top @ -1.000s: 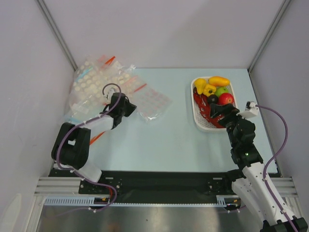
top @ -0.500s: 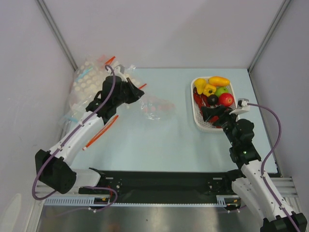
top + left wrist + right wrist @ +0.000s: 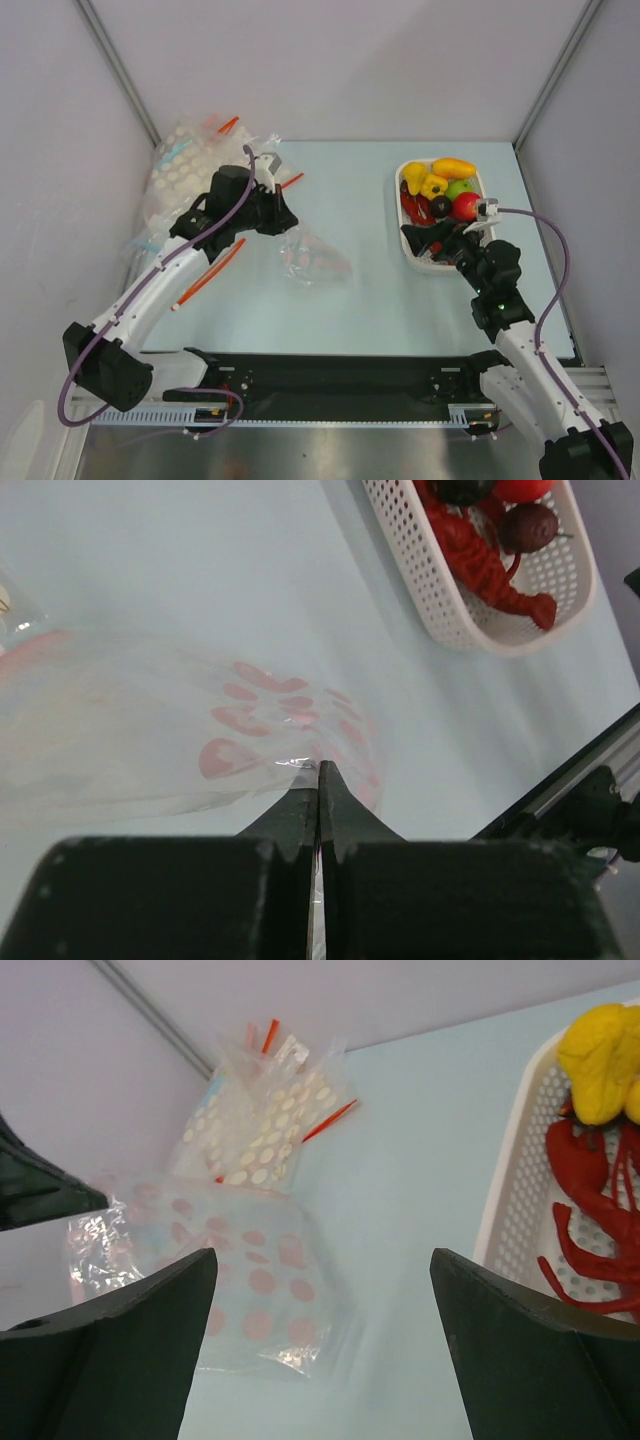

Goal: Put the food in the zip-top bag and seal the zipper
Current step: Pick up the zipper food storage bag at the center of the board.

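The food lies in a white basket [image 3: 404, 180] at the right: yellow pepper [image 3: 425, 182], mango [image 3: 453, 167], green apple [image 3: 460, 188], red apple [image 3: 467, 206], dark fruit [image 3: 441, 205] and red lobster [image 3: 415, 212]. My right gripper [image 3: 430, 238] hangs open at the basket's near left corner, nothing between its fingers [image 3: 150, 1320]. My left gripper [image 3: 283, 215] is shut on the edge of a clear bag with pink dots [image 3: 315, 258], held above the table. A thin orange zipper [image 3: 208, 272] lies on the table at the left. The zip-top bag's clear plastic barely shows.
A heap of clear bags printed with white dots [image 3: 185, 175] lies in the far left corner against the wall, with short red strips sticking out. The black rail [image 3: 330, 365] runs along the near edge. Grey walls close in both sides.
The left arm has stretched out and lifted the pink-dotted bag higher. The right gripper has shifted left along the basket's near edge, still open.
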`<state>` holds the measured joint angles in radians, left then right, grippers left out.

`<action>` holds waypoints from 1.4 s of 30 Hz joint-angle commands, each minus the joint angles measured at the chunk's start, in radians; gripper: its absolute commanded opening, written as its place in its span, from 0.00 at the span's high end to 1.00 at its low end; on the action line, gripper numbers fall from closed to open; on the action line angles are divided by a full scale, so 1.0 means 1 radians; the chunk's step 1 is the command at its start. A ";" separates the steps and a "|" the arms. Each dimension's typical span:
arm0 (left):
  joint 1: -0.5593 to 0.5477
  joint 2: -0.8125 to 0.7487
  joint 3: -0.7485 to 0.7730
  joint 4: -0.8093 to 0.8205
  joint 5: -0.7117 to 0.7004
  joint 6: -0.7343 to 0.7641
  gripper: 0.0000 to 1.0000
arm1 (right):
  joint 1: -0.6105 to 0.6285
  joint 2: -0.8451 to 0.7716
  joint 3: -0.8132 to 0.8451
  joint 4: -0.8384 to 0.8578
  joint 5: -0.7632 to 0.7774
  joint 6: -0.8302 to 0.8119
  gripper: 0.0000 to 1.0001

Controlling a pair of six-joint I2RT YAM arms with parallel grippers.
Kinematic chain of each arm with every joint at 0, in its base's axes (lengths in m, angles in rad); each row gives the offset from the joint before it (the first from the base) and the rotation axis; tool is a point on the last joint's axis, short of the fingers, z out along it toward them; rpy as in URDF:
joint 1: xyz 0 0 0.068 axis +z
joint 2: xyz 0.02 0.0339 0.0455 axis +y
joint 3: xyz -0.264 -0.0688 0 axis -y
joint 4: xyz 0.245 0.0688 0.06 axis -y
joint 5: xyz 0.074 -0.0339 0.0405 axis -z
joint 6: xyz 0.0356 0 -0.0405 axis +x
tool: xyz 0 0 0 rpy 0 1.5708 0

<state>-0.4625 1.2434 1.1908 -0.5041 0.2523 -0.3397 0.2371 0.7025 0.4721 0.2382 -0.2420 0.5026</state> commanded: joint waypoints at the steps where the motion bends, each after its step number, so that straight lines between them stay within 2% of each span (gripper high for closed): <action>1: -0.004 -0.042 -0.005 0.016 0.018 0.067 1.00 | 0.019 0.043 -0.001 0.133 -0.162 -0.036 0.07; 5: -0.004 -0.087 -0.043 0.052 -0.060 0.054 1.00 | 0.160 0.130 0.058 0.125 -0.157 -0.153 0.09; 6: -0.004 -0.097 -0.054 0.062 -0.058 0.036 1.00 | 0.263 0.164 0.075 0.106 -0.123 -0.186 0.10; 10: -0.005 -0.140 -0.128 0.169 0.001 -0.018 1.00 | 0.520 0.233 0.129 0.055 0.166 -0.404 0.10; 14: -0.005 -0.125 -0.148 0.214 0.083 -0.065 1.00 | 0.671 0.278 0.132 0.102 0.311 -0.501 0.01; 17: -0.005 -0.124 -0.164 0.258 0.154 -0.120 1.00 | 0.755 0.316 0.134 0.134 0.391 -0.577 0.00; 22: -0.066 -0.130 -0.204 0.246 0.061 -0.274 1.00 | 0.834 0.341 0.128 0.193 0.515 -0.642 0.00; 27: -0.133 -0.183 -0.230 0.265 -0.042 -0.387 1.00 | 0.875 0.309 0.100 0.222 0.541 -0.684 0.00; 32: -0.192 -0.277 -0.341 0.427 -0.208 -0.462 1.00 | 0.877 0.253 0.066 0.251 0.503 -0.678 0.00; 38: -0.232 -0.277 -0.488 0.659 -0.301 -0.467 1.00 | 0.881 0.213 0.056 0.253 0.484 -0.654 0.00; 42: -0.266 -0.246 -0.525 0.685 -0.389 -0.424 1.00 | 0.895 0.248 0.066 0.254 0.484 -0.662 0.00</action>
<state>-0.7074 0.9840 0.6857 0.0650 -0.0425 -0.7776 1.1164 0.9344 0.5316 0.4438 0.2424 -0.1520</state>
